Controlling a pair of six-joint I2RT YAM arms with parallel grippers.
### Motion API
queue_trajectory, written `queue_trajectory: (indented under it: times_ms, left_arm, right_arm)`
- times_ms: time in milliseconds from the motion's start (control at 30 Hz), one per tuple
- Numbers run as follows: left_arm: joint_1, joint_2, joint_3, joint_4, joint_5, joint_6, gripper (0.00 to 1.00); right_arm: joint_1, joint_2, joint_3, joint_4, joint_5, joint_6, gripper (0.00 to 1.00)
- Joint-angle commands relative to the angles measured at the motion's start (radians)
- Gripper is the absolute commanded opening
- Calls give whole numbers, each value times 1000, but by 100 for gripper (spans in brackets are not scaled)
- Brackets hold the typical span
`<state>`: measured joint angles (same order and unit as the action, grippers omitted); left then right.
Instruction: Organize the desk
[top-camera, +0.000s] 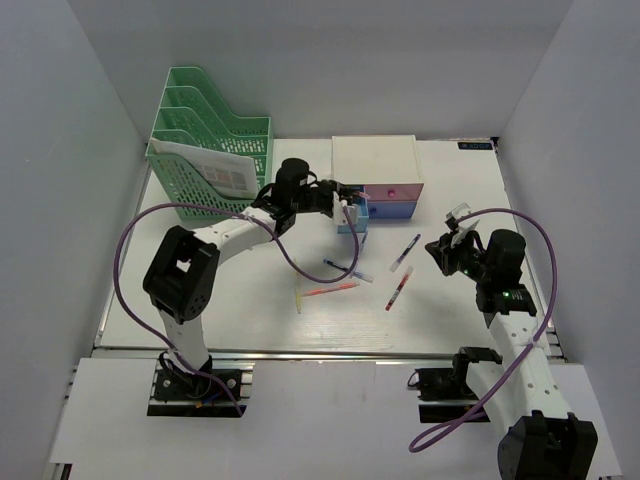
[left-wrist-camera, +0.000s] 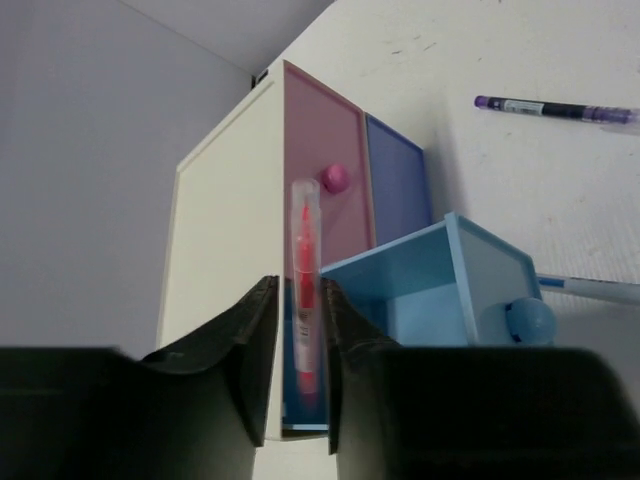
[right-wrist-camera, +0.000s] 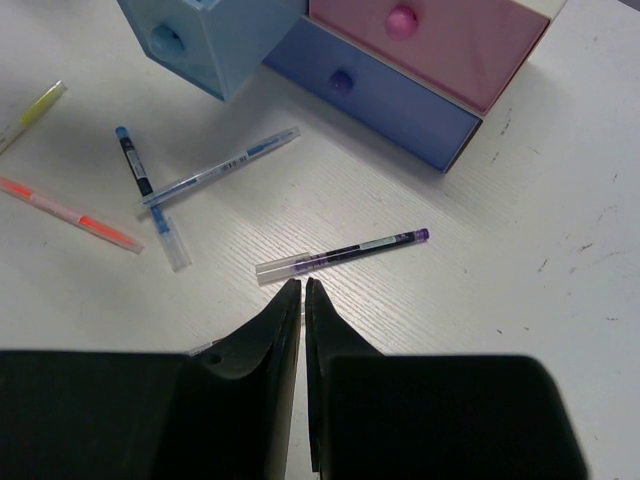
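The desk is a white tabletop with loose pens on it. My left gripper is letting go of a red pen, which stands upright over a pulled-out light blue drawer in front of the white drawer box. My right gripper hovers shut and empty well above the desk, to the right of a purple pen. Two blue pens, an orange highlighter and a yellow one lie further left.
A green file rack holding papers stands at the back left. The box's pink drawer and blue drawer are shut. Another red pen lies mid-desk. Grey walls enclose the sides and a metal rail runs along the front.
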<state>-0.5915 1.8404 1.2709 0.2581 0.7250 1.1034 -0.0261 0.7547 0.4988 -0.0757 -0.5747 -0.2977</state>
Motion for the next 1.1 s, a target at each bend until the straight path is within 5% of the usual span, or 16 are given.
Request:
queue_trajectory:
  times_ms: [0, 33, 67, 300, 467, 500, 567, 667, 767, 833, 967, 1067]
  left_arm:
    - [2, -20, 7, 52, 14, -19, 37]
    - [2, -33, 4, 53, 11, -23, 43]
    - [2, -41, -2, 53, 7, -33, 68]
    - [2, -176, -74, 119, 1, -109, 71]
    - [-10, -385, -148, 257, -48, -359, 72]
    - [-19, -424, -177, 274, -77, -441, 69]
    - [-19, -548, -194, 236, -217, -759, 63]
    - [-4, -695, -197, -43, -453, -1081, 50]
    - [7, -760, -211, -371, -579, -1253, 62]
    - [7, -805, -281, -469, -602, -1319, 77]
    - [7, -817, -427, -598, -621, -1350, 88]
    - [18, -774, -479, -599, -604, -1346, 89]
  right_arm:
    - [-5, 3, 0, 19, 12, -14, 11]
    - [-5, 3, 0, 20, 12, -14, 11]
    - [-3, 5, 0, 22, 12, -14, 12]
    - [-5, 5, -3, 24, 13, -15, 11]
    - [-6, 6, -5, 24, 10, -23, 12]
    - [-5, 9, -8, 24, 6, -27, 16]
    - [-3, 11, -11, 5, -26, -63, 43]
    - [5, 31, -20, 2, -73, -106, 64]
    - [11, 104, 18, -18, -109, -138, 67]
    - [20, 182, 81, -96, -138, -171, 66]
    - [25, 258, 160, -197, -221, -372, 62]
    - [23, 325, 254, -372, -368, -535, 40]
